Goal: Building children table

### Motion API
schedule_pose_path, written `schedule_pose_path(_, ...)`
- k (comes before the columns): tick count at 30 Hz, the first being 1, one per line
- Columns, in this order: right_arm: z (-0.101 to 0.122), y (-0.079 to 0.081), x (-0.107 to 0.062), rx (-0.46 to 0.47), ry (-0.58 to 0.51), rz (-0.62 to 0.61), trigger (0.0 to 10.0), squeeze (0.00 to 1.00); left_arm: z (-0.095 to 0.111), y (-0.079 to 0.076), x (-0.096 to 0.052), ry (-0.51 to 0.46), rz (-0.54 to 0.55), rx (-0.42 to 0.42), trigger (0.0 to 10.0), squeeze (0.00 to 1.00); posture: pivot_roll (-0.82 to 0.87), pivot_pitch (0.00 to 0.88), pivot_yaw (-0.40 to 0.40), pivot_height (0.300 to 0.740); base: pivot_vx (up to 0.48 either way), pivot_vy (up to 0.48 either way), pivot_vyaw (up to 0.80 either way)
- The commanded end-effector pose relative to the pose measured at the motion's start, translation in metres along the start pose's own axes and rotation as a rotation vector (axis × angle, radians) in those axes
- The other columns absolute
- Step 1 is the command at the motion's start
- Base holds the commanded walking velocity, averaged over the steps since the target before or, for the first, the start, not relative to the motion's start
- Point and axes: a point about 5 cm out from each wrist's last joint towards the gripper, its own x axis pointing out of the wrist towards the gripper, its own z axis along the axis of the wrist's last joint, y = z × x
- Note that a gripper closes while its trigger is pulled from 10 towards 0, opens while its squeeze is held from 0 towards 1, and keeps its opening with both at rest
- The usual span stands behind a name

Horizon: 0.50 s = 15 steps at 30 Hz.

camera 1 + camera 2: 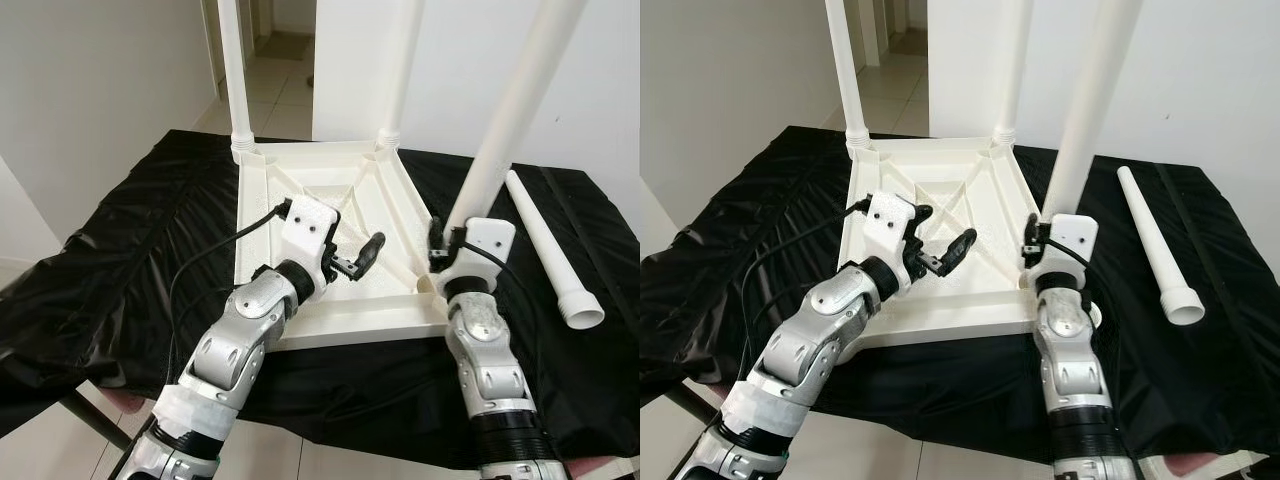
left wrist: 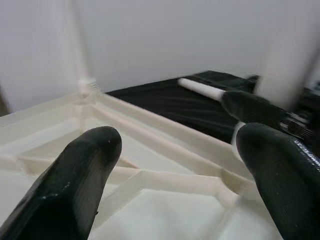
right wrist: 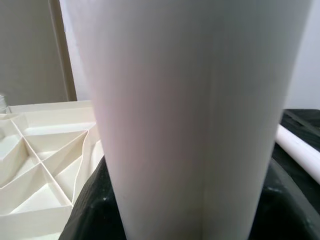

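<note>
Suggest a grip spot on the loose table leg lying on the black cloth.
Probably the plain shaft of the loose table leg, near mid-length, coming from above with fingers straddling its width. It lies flat on the black cloth, right of the upturned tabletop; the shaft is smooth, while the flared collar end is wider.

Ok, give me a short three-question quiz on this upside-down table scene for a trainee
1. True or false: the right gripper is closed around a white plastic table leg at the near right corner of the upturned white plastic tabletop.
2. How many legs already stand in the tabletop's far corners?
3. Where is the spare white leg? A) lying on the black cloth to the robot's right B) in the left gripper C) on the floor

Key: 1 true; 2 two; 3 A. The left gripper hovers over the tabletop, jaws open and empty.
</note>
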Motion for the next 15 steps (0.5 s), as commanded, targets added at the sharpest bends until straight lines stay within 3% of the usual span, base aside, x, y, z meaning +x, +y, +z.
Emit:
schedule_pose_path(1,0.004,-0.008,-0.004,0.007,-0.007,-0.002,10.0,0.0,-0.003,-0.011,-0.003,0.011,-0.122,0.011,10.0,0.0,-0.03,0.017,0.015,0.74,0.0,0.0,0.0)
schedule_pose_path(15,-0.002,-0.034,-0.026,0.011,0.034,-0.064,10.0,0.0,-0.012,-0.026,-0.015,0.044,-0.287,0.034,10.0,0.0,-0.04,0.031,0.035,0.74,0.0,0.0,0.0)
